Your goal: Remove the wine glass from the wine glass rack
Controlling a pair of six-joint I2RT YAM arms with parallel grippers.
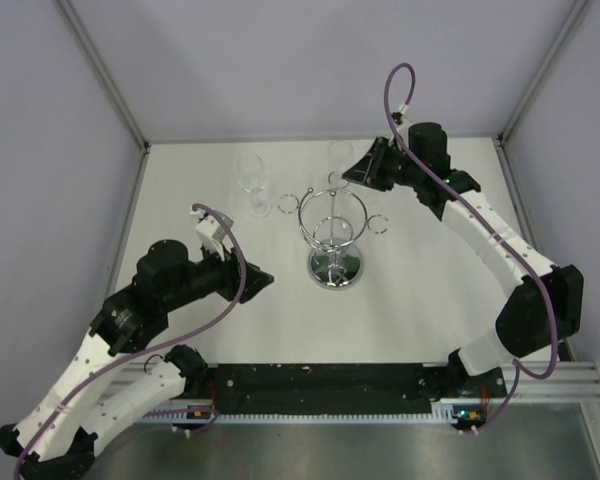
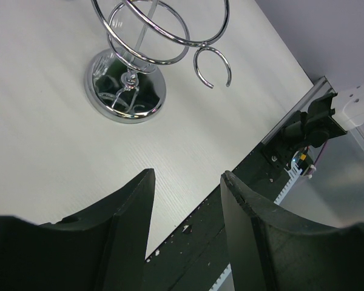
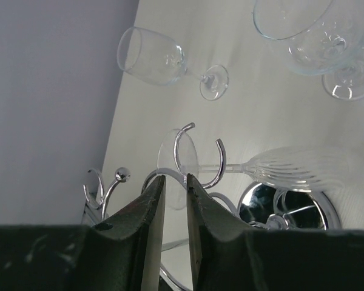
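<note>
- Left gripper (image 2: 188,176), lower frame, stands spread.
- Right gripper (image 3: 175,177) sits nearly together at the wine glass (image 3: 291,167) foot, which hangs in a wine glass rack (image 3: 324,212) ring (pinching? cannot tell).

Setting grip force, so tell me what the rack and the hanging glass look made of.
The rack looks like chromed metal wire: it is mirror-bright, and its base reflects the hoops. The hanging glass looks like clear glass, possibly plastic: it is see-through, with fine ribs along the bowl.
</note>
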